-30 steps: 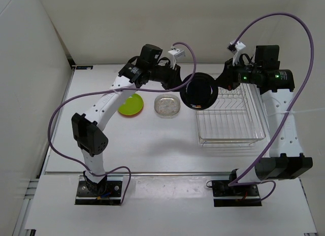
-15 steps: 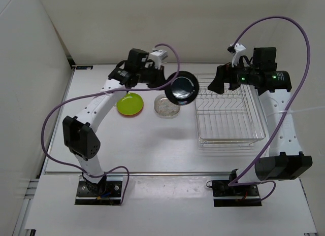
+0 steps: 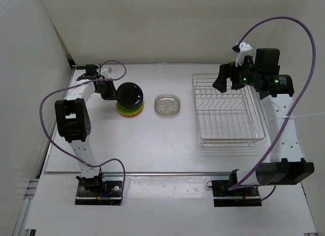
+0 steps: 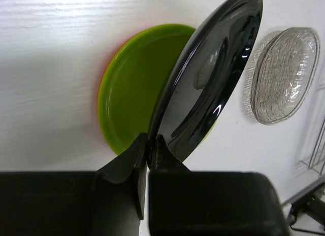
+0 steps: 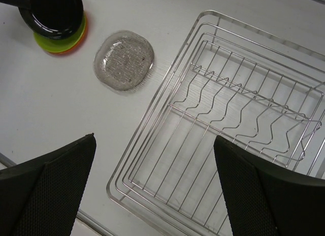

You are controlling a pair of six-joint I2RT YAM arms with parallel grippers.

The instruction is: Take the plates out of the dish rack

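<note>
The black plate (image 3: 130, 95) has left the spot above the left edge of the rack (image 3: 231, 140), where both arms met at it a second ago. The left gripper (image 4: 147, 147), then closing, now pinches its rim and has carried it past the clear plate (image 3: 167, 105) to the far left. There it hangs tilted over the yellow-green plate (image 4: 127, 89). The right gripper (image 3: 222, 79) has let go, spread its jaws wide and drawn back over the rack's far side.
</note>
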